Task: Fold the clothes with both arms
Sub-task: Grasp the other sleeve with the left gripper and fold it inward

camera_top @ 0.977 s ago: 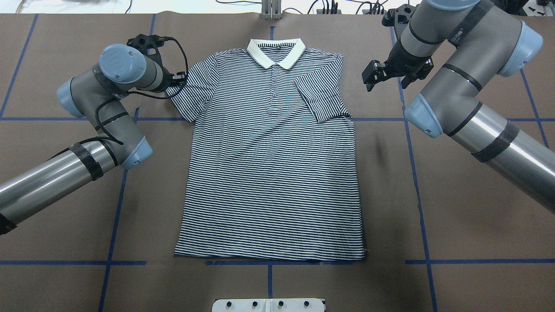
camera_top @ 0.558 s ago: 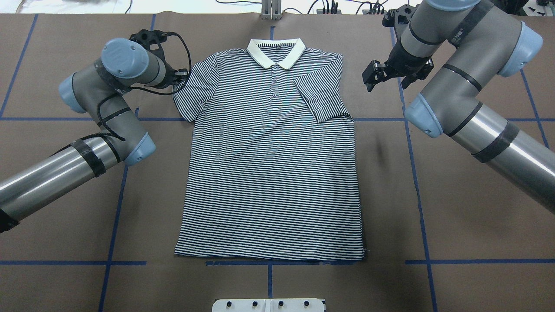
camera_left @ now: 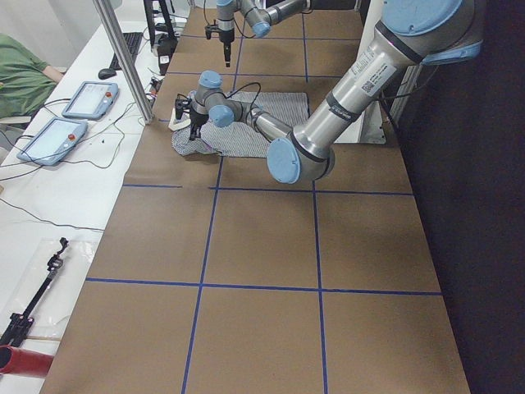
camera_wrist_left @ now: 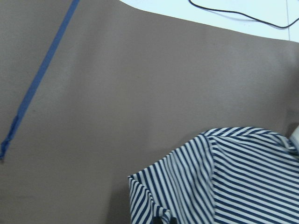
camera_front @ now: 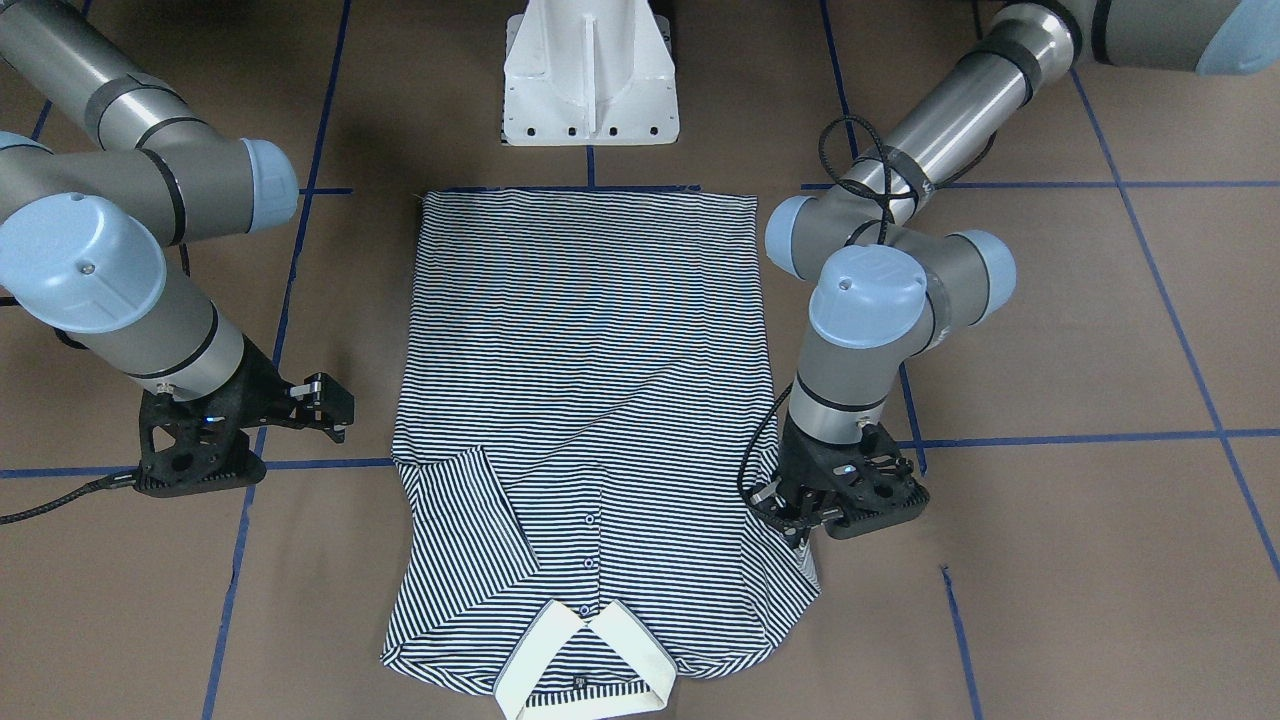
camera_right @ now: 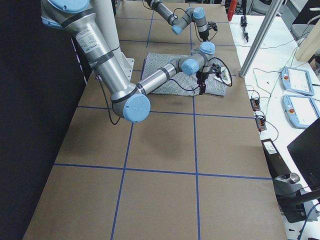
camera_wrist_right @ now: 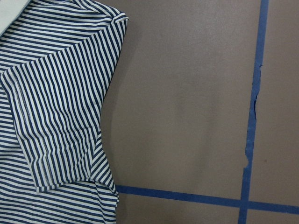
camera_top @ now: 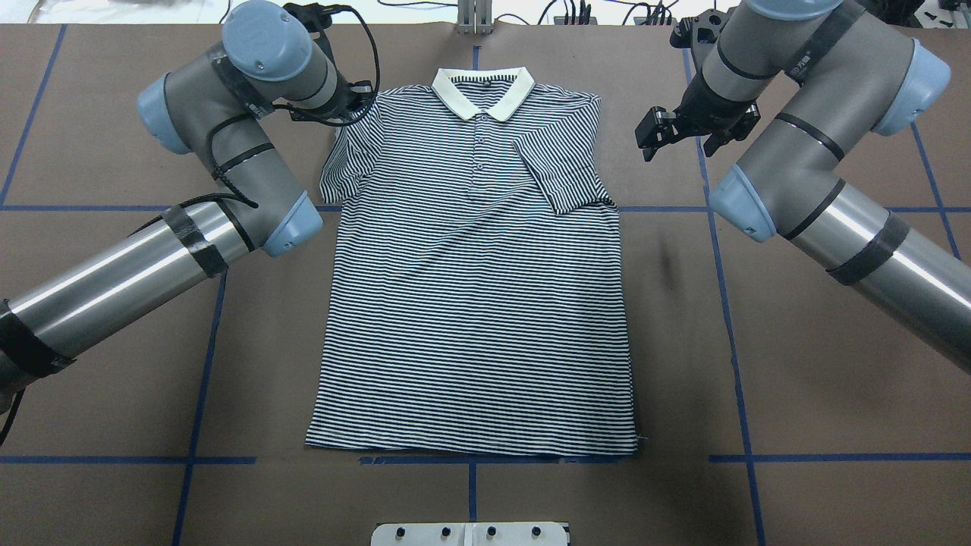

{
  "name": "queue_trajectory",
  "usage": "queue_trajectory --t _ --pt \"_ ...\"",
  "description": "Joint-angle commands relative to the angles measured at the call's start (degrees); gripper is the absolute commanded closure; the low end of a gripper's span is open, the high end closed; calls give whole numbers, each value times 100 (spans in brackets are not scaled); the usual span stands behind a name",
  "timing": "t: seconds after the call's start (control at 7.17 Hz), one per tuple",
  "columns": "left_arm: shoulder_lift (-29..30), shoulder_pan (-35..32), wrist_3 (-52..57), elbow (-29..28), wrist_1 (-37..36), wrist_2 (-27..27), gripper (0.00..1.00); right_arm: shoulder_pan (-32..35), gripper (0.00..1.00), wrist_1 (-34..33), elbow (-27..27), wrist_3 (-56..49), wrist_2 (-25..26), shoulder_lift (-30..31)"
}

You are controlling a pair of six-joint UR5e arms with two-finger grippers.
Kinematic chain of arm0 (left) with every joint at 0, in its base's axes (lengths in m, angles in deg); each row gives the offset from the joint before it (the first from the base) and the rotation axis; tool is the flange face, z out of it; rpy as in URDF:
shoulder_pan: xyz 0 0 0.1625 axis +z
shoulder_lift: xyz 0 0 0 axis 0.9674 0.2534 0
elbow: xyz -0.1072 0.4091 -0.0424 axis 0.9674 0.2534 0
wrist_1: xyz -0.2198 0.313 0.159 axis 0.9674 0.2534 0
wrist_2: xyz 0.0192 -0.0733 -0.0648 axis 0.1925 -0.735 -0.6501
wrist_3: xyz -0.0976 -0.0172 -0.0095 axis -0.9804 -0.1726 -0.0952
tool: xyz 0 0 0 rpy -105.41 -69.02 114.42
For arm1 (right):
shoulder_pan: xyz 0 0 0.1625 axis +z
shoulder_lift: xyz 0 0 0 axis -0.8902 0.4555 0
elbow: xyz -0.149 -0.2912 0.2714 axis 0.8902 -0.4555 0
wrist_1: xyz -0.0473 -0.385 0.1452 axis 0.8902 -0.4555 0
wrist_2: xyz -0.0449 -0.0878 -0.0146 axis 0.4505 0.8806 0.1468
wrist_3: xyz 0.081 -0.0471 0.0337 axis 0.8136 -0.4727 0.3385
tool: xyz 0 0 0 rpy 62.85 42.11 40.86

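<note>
Left gripper (camera_front: 800, 522), clamped on the polo shirt's (camera_top: 485, 303) sleeve (camera_top: 343, 163), now sits further inboard than a second ago, starting the second sleeve fold; right gripper (camera_front: 330, 405) idles, jaws spread.

1 polo shirt (camera_top: 478, 303), 2 arms (camera_top: 114, 280) (camera_top: 834, 189)

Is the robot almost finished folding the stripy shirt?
Not yet. Done: the right sleeve lies folded onto the shirt. In hand: the left pincer seems to pinch the left sleeve, bunched inward. The right pincer hangs open beside the shirt. Left: that sleeve, then the body, which lies flat.
</note>
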Motion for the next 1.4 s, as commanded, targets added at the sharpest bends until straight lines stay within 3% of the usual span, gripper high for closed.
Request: queue_trajectory --t 0.0,0.28,0.42,0.56,0.84,0.98,1.26 --pt "748 292 -648 -823 64 47 100 3 0 1 21 0 0 5" --pt "969 460 -1042 -1210 510 56 97 3 0 1 30 0 9 5" --pt "1066 469 -1141 -1396 687 48 65 3 0 10 30 -9 9 14" --pt "1050 469 -1090 -1433 949 56 1 3 0 10 30 9 17 14" --pt "988 461 -950 -1145 970 30 0 3 0 10 56 26 9 22" --pt "596 461 -601 -456 700 -40 0 -58 0 1 230 114 9 92" --pt "-404 478 -79 1431 -257 -504 0 -583 0 19 1273 1426 131 610"
